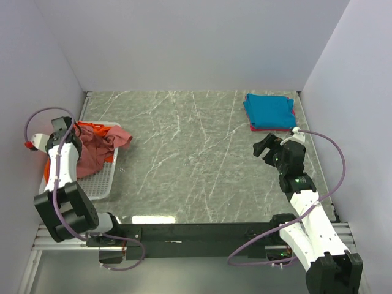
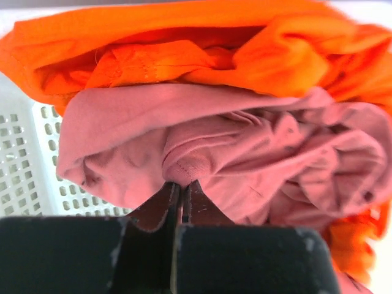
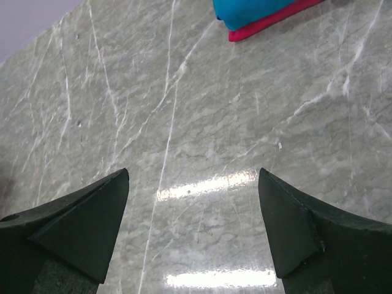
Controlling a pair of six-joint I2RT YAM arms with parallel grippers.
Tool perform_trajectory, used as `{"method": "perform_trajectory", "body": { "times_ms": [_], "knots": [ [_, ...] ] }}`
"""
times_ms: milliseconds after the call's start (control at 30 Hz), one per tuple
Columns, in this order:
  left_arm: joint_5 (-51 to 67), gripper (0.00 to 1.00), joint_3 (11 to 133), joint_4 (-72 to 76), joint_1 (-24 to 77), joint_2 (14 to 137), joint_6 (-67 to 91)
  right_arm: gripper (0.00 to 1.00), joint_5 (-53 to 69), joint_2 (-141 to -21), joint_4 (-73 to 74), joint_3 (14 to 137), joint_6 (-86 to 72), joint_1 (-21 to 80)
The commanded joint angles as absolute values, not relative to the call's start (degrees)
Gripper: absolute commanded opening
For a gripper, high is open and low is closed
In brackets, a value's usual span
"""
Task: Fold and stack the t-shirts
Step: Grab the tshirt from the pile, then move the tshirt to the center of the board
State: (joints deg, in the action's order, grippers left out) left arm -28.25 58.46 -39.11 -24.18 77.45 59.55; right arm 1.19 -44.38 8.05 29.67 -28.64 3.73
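The left fingers [image 2: 160,207] are pinched almost together on a fold of the salmon-red t-shirt [image 2: 245,153], which bunches up right at their tips. Further ahead of the fingers the orange t-shirt [image 2: 184,37] lies crumpled. Both sit in the white mesh basket [image 2: 24,159], whose wall shows off to the left of the fingers. The right fingers [image 3: 86,220] are spread wide with nothing between them, hanging over the bare marbled worktop [image 3: 202,110]. Well ahead of them and a little to their right, the teal t-shirt [image 3: 251,9] lies folded flat on the magenta t-shirt [image 3: 263,24], whose edge peeks out beneath.
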Motion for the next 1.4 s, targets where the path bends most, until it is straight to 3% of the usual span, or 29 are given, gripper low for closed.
{"method": "perform_trajectory", "body": {
  "times_ms": [0,267,600,967,1167,1367],
  "knots": [
    [-27.1,0.01,58.3,-35.8,-24.4,71.0,57.2,0.92,1.8,-43.3,5.8,31.6,-27.8,3.9],
    [-22.0,0.01,57.6,-31.8,-24.4,60.1,54.0,0.92,2.1,-43.0,5.9,31.8,-27.6,3.9],
    [-9.6,0.01,68.4,-27.6,-22.9,55.7,48.5,0.92,3.1,-42.4,4.9,31.6,-27.7,3.8],
    [-6.1,0.01,95.4,-24.1,-5.0,66.9,38.2,0.92,3.2,-40.9,5.6,31.9,-27.8,3.9],
    [5.6,0.01,112.1,-19.2,5.5,75.9,35.0,0.92,3.8,-39.2,5.7,31.8,-27.9,3.9],
    [15.5,0.01,137.4,-16.9,19.2,89.4,34.1,0.92,5.2,-37.1,5.6,31.7,-28.3,3.9]
  ]
}}
